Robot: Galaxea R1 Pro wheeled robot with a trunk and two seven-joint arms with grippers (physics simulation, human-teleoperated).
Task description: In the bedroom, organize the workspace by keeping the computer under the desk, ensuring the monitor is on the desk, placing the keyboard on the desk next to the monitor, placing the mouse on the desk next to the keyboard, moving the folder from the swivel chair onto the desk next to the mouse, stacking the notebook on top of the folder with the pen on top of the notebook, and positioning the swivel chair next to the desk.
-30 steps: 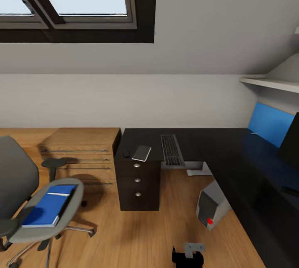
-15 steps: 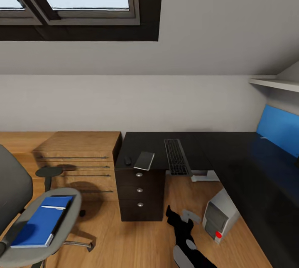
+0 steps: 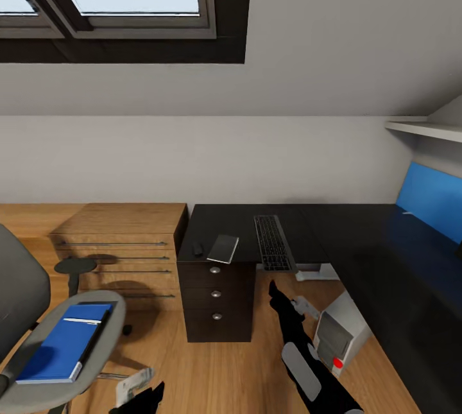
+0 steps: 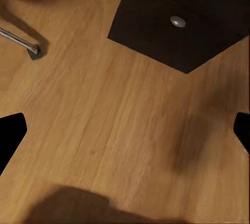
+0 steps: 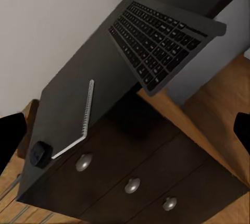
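Observation:
The black desk (image 3: pixel 333 224) carries the dark keyboard (image 3: pixel 273 242), overhanging the front edge, a grey notebook (image 3: pixel 223 248) and a small black mouse (image 3: pixel 197 249). The right wrist view has the keyboard (image 5: pixel 161 41), the notebook (image 5: pixel 83 117) edge-on and the mouse (image 5: pixel 40 153). A blue folder (image 3: pixel 64 340) with a slim white pen (image 3: pixel 82 320) lies on the grey swivel chair (image 3: pixel 96 327) at lower left. The computer tower (image 3: pixel 337 334) stands on the floor under the desk. My right gripper (image 3: pixel 274 289) is open, raised before the drawers. My left gripper (image 3: pixel 151 398) is open, low over the floor.
A black drawer unit (image 3: pixel 216 295) with three knobs sits under the desk's left end; a wooden dresser (image 3: pixel 122 241) stands beside it. A blue panel (image 3: pixel 430 199) and a white shelf (image 3: pixel 423 128) are on the right wall. Wood floor (image 4: pixel 120 125) lies below the left gripper.
The view shifted a second ago, then held still. My right arm has risen and reached forward towards the drawers, and my left gripper has come into the bottom of the head view.

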